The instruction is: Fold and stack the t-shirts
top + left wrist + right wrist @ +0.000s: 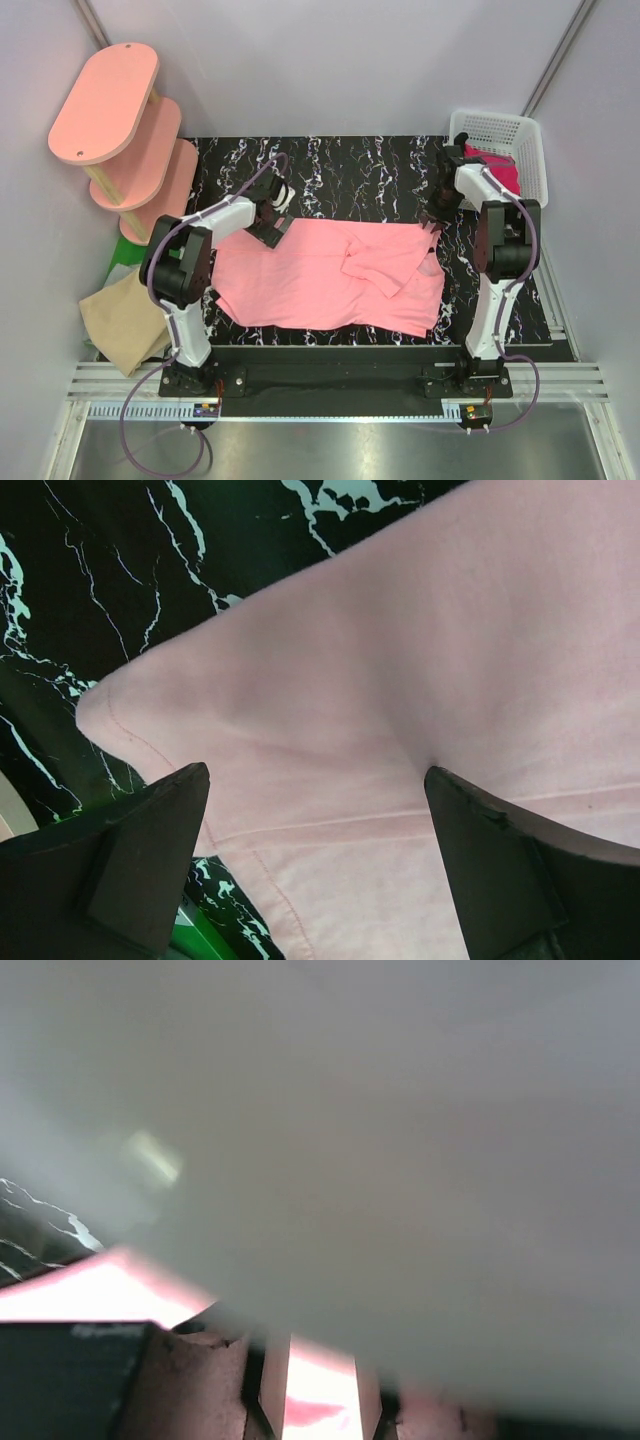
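Salmon-pink t-shirt (320,280) spread flat, partly folded

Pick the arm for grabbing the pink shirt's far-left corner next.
Left. The left gripper hangs open just above the pink t-shirt, close to that corner. The right gripper sits at the shirt's opposite far corner.

Here the left hand (315,780) hangs low, fingers spread wide, arm bent inward; the right hand (437,216) points down, grip unclear.
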Controlling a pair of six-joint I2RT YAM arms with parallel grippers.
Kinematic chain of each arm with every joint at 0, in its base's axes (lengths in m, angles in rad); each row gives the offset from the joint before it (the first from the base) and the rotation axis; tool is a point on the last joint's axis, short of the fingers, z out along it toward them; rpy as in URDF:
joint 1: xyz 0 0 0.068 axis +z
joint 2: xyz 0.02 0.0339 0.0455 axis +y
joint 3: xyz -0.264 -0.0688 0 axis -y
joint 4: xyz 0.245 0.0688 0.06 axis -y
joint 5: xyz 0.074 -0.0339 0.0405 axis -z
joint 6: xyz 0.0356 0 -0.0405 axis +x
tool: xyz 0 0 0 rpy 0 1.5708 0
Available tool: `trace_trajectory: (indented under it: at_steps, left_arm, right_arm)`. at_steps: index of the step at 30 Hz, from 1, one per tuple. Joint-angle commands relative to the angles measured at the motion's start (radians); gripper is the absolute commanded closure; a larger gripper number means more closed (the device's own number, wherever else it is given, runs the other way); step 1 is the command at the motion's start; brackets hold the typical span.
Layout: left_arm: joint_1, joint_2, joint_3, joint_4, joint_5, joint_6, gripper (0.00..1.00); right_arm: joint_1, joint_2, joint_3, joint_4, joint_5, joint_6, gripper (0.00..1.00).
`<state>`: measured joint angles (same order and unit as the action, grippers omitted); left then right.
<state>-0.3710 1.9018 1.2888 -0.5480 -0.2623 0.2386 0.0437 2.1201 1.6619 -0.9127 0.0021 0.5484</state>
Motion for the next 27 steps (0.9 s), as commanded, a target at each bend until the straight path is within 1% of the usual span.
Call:
trace_trajectory:
  at_steps: [1, 3, 5, 8, 11, 18, 27]
  left_arm:
    - [0.021, -0.112, -0.003, -0.029, 0.061, -0.021, 0.04]
    - [0.032, -0.135, -0.014, -0.038, 0.069, -0.021, 0.04]
    - [0.043, -0.145, -0.019, -0.038, 0.071, -0.019, 0.04]
    - [0.067, -0.149, -0.005, -0.04, 0.074, -0.015, 0.04]
    - [0.083, -0.136, 0.009, -0.04, 0.069, -0.009, 0.04]
    - [0.093, -0.06, 0.032, -0.04, 0.026, -0.01, 0.05]
    - [0.115, 0.003, 0.092, -0.044, 0.026, 0.001, 0.06]
  right_arm:
    - [0.001, -0.201, -0.046, 0.175, 0.128, -0.059, 0.64]
    - [0.025, -0.245, -0.062, 0.176, 0.112, -0.067, 0.64]
    - [0.088, -0.256, -0.074, 0.172, 0.104, -0.079, 0.64]
    - [0.18, -0.223, -0.083, 0.152, 0.125, -0.111, 0.64]
    - [0.235, -0.167, -0.1, 0.146, 0.173, -0.14, 0.59]
    - [0.257, -0.118, -0.139, 0.152, 0.321, -0.174, 0.58]
    - [0.257, -0.06, -0.137, 0.144, 0.371, -0.169, 0.59]
